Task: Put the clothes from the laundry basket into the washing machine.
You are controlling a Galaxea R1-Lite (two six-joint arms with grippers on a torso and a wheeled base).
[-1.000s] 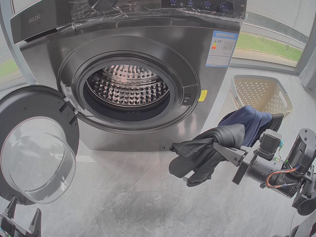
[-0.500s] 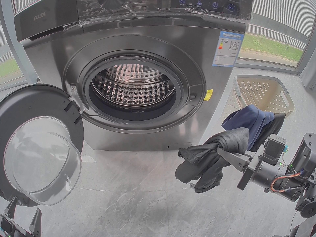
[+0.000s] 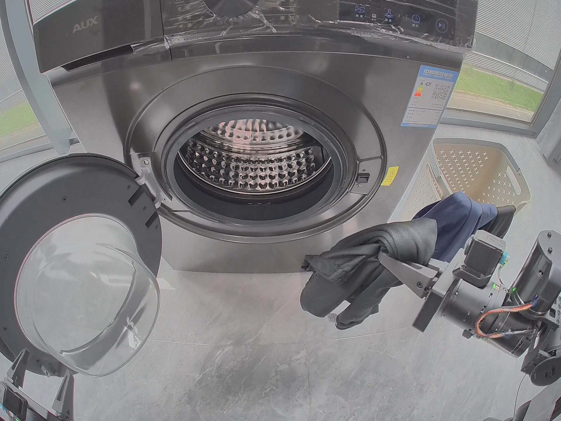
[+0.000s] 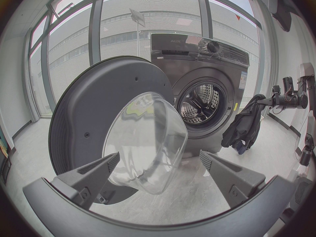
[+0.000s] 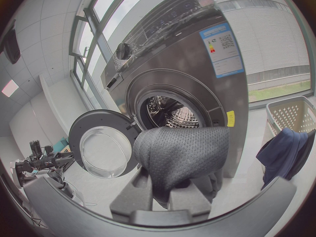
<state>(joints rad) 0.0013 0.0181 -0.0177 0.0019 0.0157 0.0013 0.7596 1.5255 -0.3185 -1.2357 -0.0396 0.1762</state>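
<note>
- Ahead of me on the head view, a grey front-loading washing machine [image 3: 263,77] stands with its round, glass-bowled door [image 3: 76,252] swung fully open to my left, showing the steel drum [image 3: 254,159].
- My right gripper [image 3: 387,258] hangs low before the machine's right corner. Its fingers are clamped on a bunched dark grey garment [image 3: 356,258] whose ends dangle above the grey marbled floor [image 3: 263,369].
- Behind it, a navy blue garment [image 3: 461,217] drapes over the rim of the beige perforated plastic laundry basket [image 3: 488,168], which sits just beside the machine.
- My left gripper [image 3: 44,369] sits low near the open door, fingers spread.
- From the left wrist view, the left gripper [image 4: 158,157] has its fingers wide apart, facing the door [image 4: 98,99]. Farther off, the dark grey garment [image 4: 245,125] hangs from the right gripper [image 4: 263,101], beside the drum opening.
- From the right wrist view, the dark grey garment [image 5: 184,148] lies folded over the pinching fingers [image 5: 138,188]. Beyond it is the drum [image 5: 171,111], and the navy blue garment [image 5: 283,148] hangs on the laundry basket [image 5: 289,111].
</note>
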